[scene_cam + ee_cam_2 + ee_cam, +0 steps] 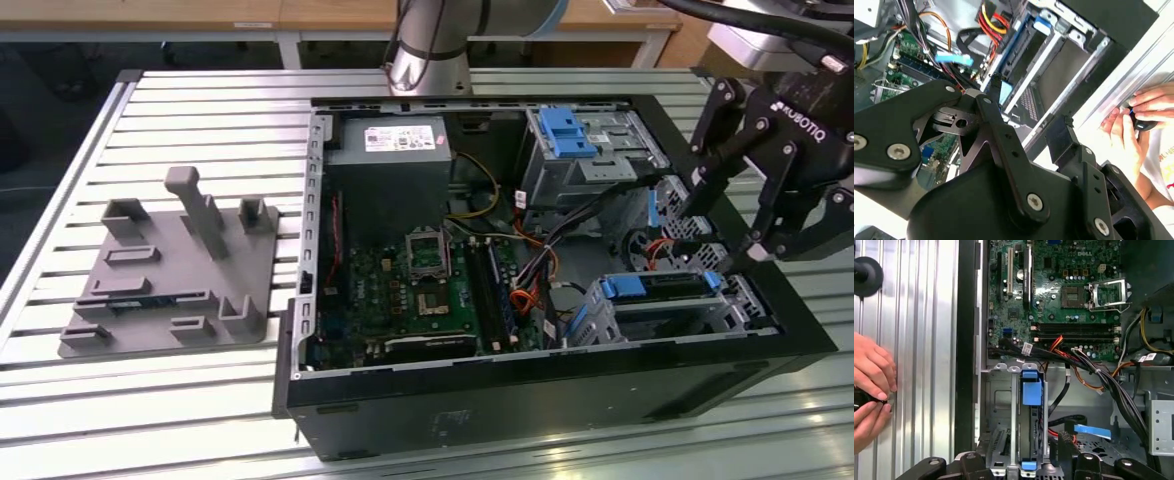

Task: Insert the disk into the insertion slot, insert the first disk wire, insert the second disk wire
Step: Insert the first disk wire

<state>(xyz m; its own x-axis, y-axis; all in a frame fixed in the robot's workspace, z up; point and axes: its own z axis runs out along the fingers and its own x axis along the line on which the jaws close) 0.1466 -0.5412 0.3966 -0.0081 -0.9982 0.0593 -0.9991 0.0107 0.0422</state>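
The disk (667, 286) lies in the insertion slot (741, 305), a low silver cage at the case's corner on the exterior view's right. Its blue carrier handle (622, 288) faces the motherboard. In the first wrist view the carrier's blue tab (1032, 389) shows between the cage rails (1013, 415). My gripper (725, 232) hangs open just above the cage, with nothing between its fingers (999, 115). A flat blue wire connector (1093, 431) lies loose beside the cage among black cables, and it also appears as the connector (954, 59) in the second wrist view.
The open computer case (534, 390) stands on a slatted metal table (200, 110). A taller cage with a blue latch (567, 130) is behind the slot. A grey fixture plate (174, 270) lies to the exterior view's left. A person's hands (869, 385) hold a small black object beside the case.
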